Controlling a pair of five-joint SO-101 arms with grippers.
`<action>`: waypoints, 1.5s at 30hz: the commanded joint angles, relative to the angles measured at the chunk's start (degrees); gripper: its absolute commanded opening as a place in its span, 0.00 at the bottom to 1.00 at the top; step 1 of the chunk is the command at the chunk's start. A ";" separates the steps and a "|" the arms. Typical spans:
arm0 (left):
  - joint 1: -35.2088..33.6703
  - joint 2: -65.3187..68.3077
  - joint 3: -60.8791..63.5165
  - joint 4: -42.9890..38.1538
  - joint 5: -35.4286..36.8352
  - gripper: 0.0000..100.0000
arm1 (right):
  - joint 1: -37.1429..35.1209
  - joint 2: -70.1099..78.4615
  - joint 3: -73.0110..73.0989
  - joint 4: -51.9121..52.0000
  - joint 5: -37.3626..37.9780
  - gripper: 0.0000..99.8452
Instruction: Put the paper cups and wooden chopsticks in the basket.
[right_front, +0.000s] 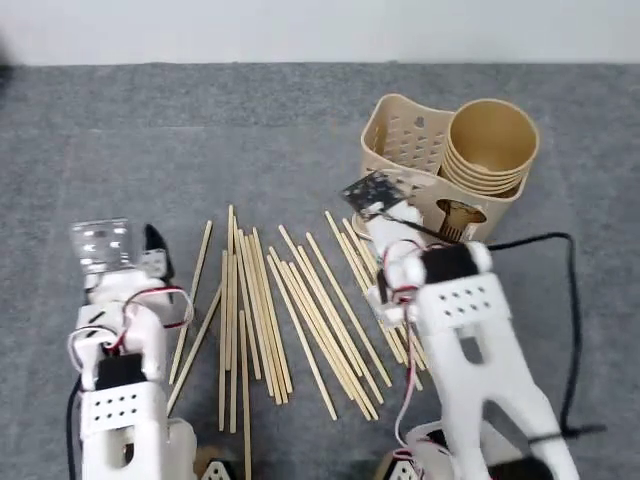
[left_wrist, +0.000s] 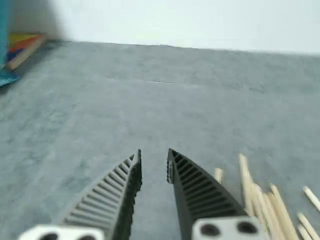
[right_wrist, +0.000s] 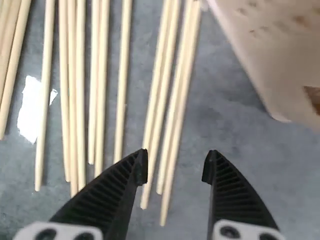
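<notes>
The right gripper (right_wrist: 175, 167) is held over the chopsticks (right_wrist: 172, 100), fingers spread and empty. The left gripper (left_wrist: 154, 160) is slightly parted, grasping nothing.

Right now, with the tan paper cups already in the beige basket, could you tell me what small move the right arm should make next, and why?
Probably lower the right gripper and close on the pale wooden chopsticks lying between its open jaws. The stacked tan paper cups already sit in the beige perforated plastic basket, whereas the chopsticks lie on the grey mat beside it.
</notes>
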 joint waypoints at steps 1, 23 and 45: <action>-3.52 -0.09 -3.21 -1.32 4.75 0.09 | -2.42 5.23 -0.97 -4.44 -1.41 0.20; -3.87 0.00 0.75 -1.67 5.71 0.09 | -2.86 33.98 -7.38 -16.13 -1.23 0.20; -3.78 0.00 0.92 -1.76 5.71 0.09 | -7.96 28.70 -8.35 -14.02 -1.05 0.01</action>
